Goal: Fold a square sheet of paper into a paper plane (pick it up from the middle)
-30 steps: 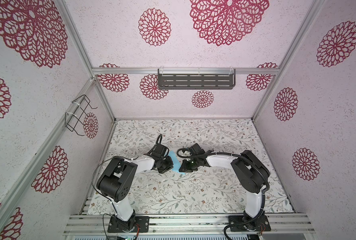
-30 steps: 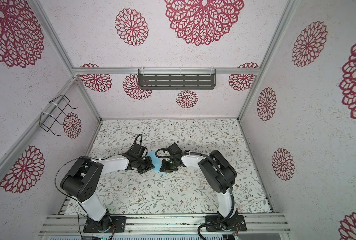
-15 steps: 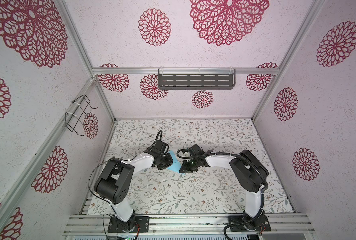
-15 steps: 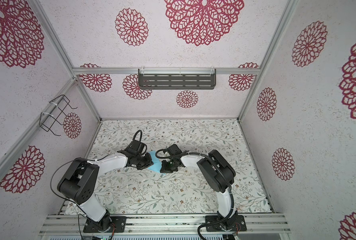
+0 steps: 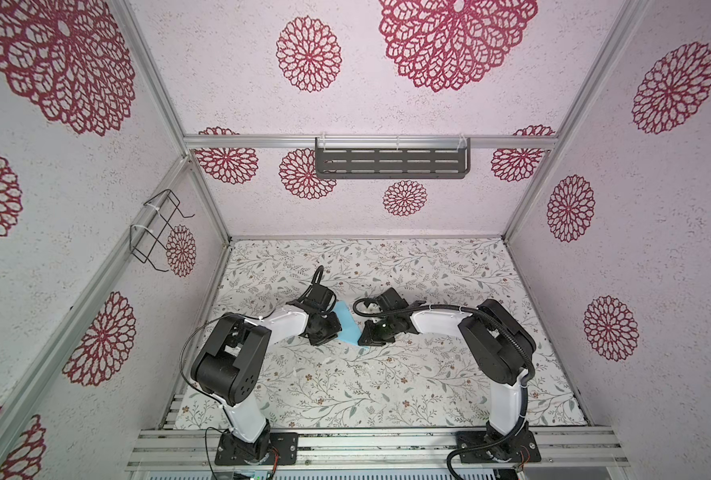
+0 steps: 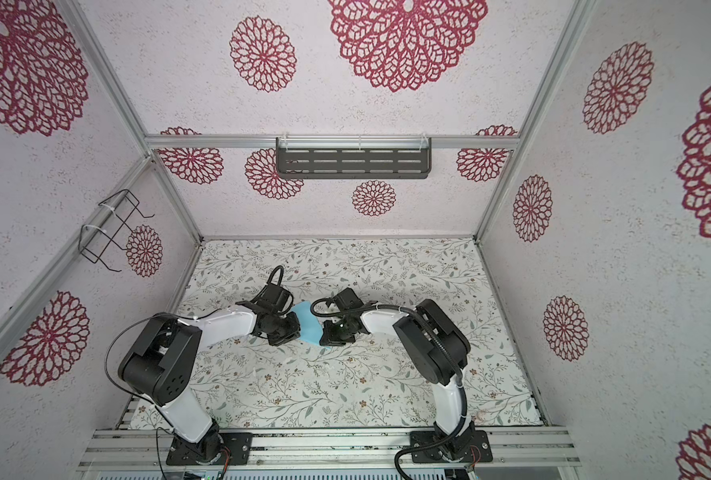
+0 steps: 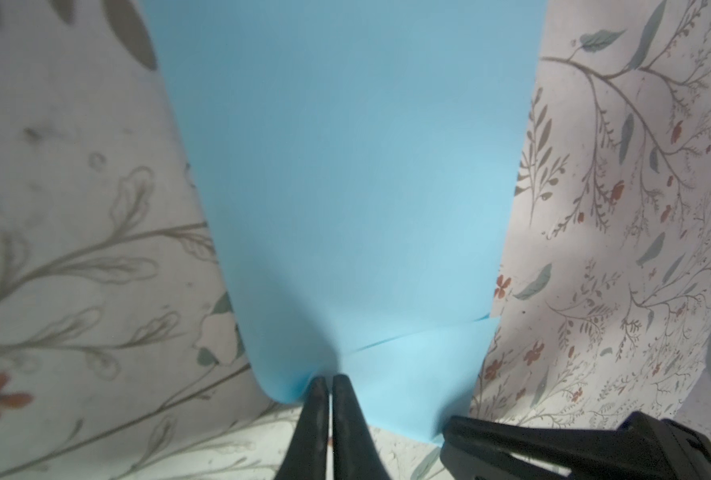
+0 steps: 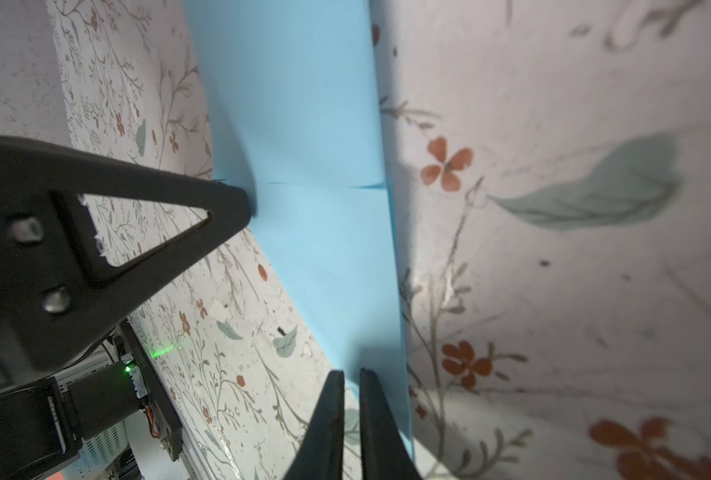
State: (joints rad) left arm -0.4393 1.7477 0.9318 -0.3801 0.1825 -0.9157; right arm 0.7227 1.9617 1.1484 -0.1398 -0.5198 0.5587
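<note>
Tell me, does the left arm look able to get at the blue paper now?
Likely yes. The left arm's fingers are shut right at the blue paper, seemingly pinching its edge; nothing lies between. The right arm's fingers sit at another edge, out of the way.

This was a robot test booth, like one in a lab. Shiny metal bars [image 5: 370, 142] held up walls [image 5: 644, 266] with big red flowers [image 5: 309, 53] on them. Two white and black robot arms [image 5: 237, 365] [image 5: 501, 353] were bolted to a metal rail [image 5: 387, 448] beside a table [image 5: 387, 386] with leafy cloth.

Two arms [image 5: 287, 323] [image 5: 437, 321], one blue sheet [image 5: 347, 328] — seemingly single — one shelf [image 5: 391, 164].
</note>
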